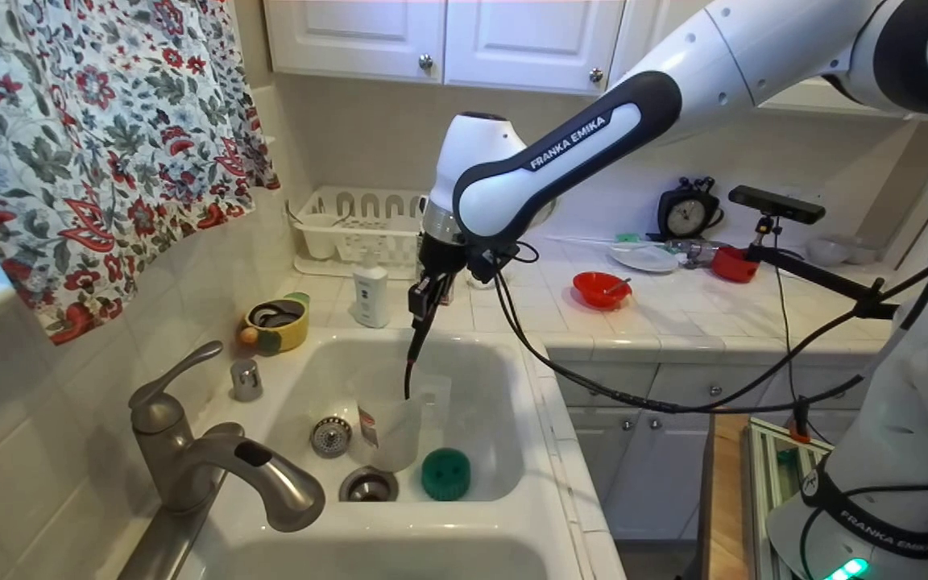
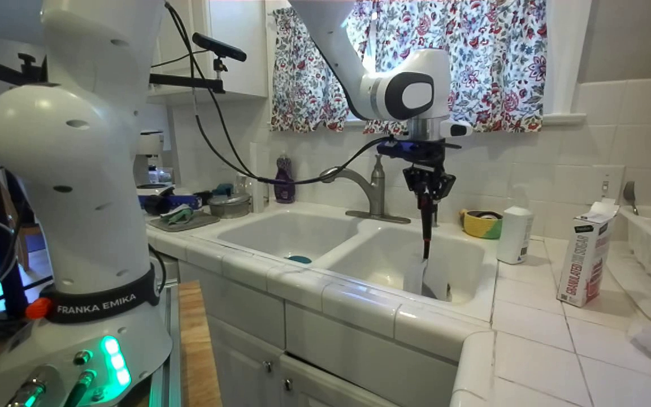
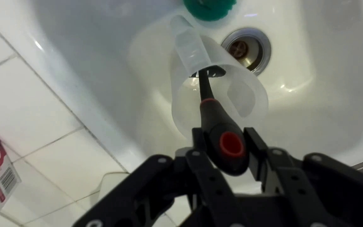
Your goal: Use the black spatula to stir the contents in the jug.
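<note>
Tool (image 3: 225,140) closed on the handle of the black spatula (image 3: 217,121), one finger on each side of the grip section. The spatula is held close to vertical, head end down. A red ring marks the joint between grip and shaft; a red oval marks the area near the grip's upper end. The shaft passes through the mouth of the jug (image 1: 394,433). The slotted head is inside the jug, seen in the wrist view at the side nearest the jug's handle; contact between head and wall cannot be determined. The jug contents cannot be made out.

The translucent, whitish jug stands in the sink basin (image 1: 492,415), between the rear edge and the front edge. The faucet (image 1: 222,463) is mounted at the rear edge. A metal strainer (image 1: 330,436) lies near the jug, toward the rear edge. The drain (image 3: 247,49) and a round green scrubber (image 1: 445,474) are just beside the jug, toward the basin divider.

A yellow-and-green dish (image 1: 280,330) sits at the basin's rear corner. A white bottle (image 2: 515,234) and a sugar carton (image 2: 585,260) stand on the tiled counter (image 2: 534,316) past the basin's end edge, the carton farther from the window wall (image 2: 557,152). A red bowl (image 1: 602,294) rests farther along, near the counter's front edge.
</note>
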Robot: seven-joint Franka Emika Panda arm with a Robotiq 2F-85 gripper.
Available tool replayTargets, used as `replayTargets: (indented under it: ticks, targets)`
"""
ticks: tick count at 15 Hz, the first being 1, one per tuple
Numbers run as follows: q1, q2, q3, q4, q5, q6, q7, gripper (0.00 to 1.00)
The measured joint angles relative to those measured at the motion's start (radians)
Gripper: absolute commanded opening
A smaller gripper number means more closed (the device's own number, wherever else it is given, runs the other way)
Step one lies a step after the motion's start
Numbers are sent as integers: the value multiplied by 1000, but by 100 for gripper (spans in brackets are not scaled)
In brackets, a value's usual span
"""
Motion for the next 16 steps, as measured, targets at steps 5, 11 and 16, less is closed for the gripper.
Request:
replayTargets:
  ticks: [5, 11, 16]
  targets:
    - [1, 19, 0, -16, 6, 195, -11, 10]
    - [-9, 37, 42, -34, 61, 149, -44, 10]
    - [-15, -12, 25, -15, 60, -61, -41, 10]
